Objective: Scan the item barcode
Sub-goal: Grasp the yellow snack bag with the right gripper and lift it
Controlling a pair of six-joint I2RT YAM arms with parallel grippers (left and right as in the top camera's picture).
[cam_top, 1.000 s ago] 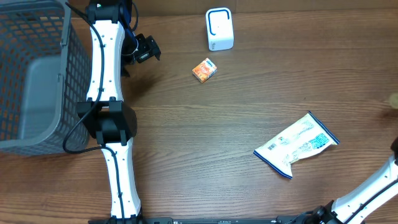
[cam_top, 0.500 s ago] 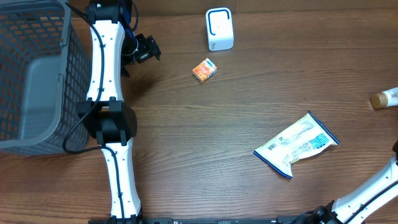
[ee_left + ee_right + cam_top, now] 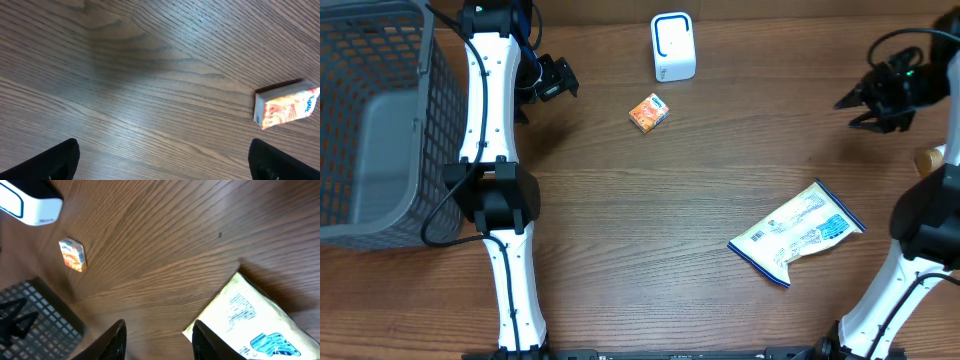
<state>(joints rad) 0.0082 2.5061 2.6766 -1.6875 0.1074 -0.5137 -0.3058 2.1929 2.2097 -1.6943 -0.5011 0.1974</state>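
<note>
A white barcode scanner [image 3: 672, 47] stands at the back of the table, also in the right wrist view [image 3: 30, 202]. A small orange box [image 3: 648, 112] lies in front of it and shows in both wrist views [image 3: 286, 104] [image 3: 73, 255]. A white and blue pouch [image 3: 797, 232] lies flat at the right, seen again below the right fingers [image 3: 255, 325]. My left gripper [image 3: 565, 82] [image 3: 165, 165] hangs open left of the box, holding nothing. My right gripper [image 3: 848, 113] [image 3: 157, 342] hovers open at the far right, above and behind the pouch, and is empty.
A grey mesh basket [image 3: 370, 120] [image 3: 35, 315] fills the left end of the table. A tan-capped object [image 3: 927, 158] lies at the right edge, partly behind the right arm.
The right arm has swung into the overhead view at the upper right. The tan-capped object showed more fully half a second ago and is now partly covered. The left arm has not moved.
</note>
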